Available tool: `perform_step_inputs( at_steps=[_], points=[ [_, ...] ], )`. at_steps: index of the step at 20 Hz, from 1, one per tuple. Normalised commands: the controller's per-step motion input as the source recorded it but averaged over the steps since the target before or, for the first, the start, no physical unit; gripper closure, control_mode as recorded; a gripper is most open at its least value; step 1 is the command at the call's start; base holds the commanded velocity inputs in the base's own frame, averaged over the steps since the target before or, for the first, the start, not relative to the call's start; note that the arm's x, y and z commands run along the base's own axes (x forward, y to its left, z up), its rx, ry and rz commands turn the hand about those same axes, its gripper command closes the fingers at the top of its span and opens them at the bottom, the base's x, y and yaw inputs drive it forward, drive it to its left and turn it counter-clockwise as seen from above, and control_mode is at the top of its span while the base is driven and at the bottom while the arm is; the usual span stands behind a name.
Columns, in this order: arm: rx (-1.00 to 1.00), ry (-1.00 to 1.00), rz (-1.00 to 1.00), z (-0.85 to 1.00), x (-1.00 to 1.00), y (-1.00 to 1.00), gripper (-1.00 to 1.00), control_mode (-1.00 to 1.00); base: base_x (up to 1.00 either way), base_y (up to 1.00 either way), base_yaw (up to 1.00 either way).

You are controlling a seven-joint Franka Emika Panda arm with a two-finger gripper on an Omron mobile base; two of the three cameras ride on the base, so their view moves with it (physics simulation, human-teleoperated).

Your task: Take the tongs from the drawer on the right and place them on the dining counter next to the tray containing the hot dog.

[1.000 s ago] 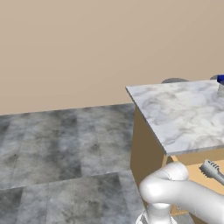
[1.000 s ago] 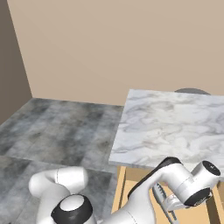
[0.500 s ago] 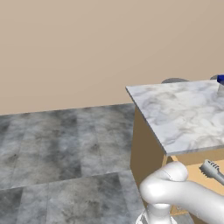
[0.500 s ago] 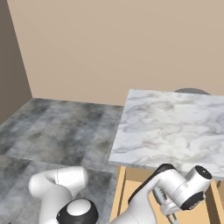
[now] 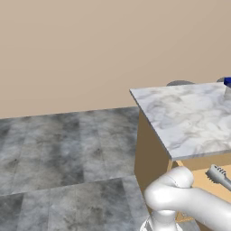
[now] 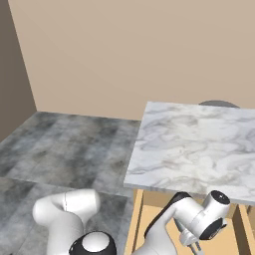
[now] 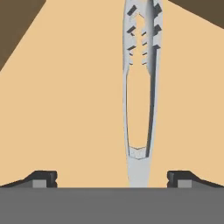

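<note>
stage: early, pre-grasp | tongs [image 7: 139,96] lie in open drawer [image 7: 65,109], frame centre | tool [image 7: 111,177] wide open, straddling handle end, holding nothing | left: grasp, lift, carry to table [image 5: 189,115]

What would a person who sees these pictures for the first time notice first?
The grey tongs lie on the orange-tan floor of the open drawer, running lengthwise between the open end effector fingertips. Above the drawer spreads the veined marble dining counter, with the white arm bent low before it.
</note>
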Motion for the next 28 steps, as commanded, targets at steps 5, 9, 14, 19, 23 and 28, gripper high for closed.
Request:
perform_step_inputs(
  at_steps=[5,9,14,19,23,28],
  points=[
    [0.00,0.00,0.00,-0.36,0.20,0.00,-1.00,-1.00,0.00,0.00,0.00],
    [0.00,0.00,0.00,-0.32,0.20,0.00,-1.00,-1.00,0.00,0.00,0.00],
    [0.00,0.00,0.00,-0.33,0.14,-0.01,-1.00,-1.00,0.00,0.00,0.00],
    [0.00,0.00,0.00,-0.33,0.08,-0.04,-1.00,-1.00,0.00,0.00,0.00],
    [0.00,0.00,0.00,-0.30,0.03,-0.06,-1.00,-1.00,0.00,0.00,0.00],
    [0.00,0.00,0.00,-0.30,0.00,-0.09,-1.00,-1.00,0.00,0.00,0.00]
  ],
)
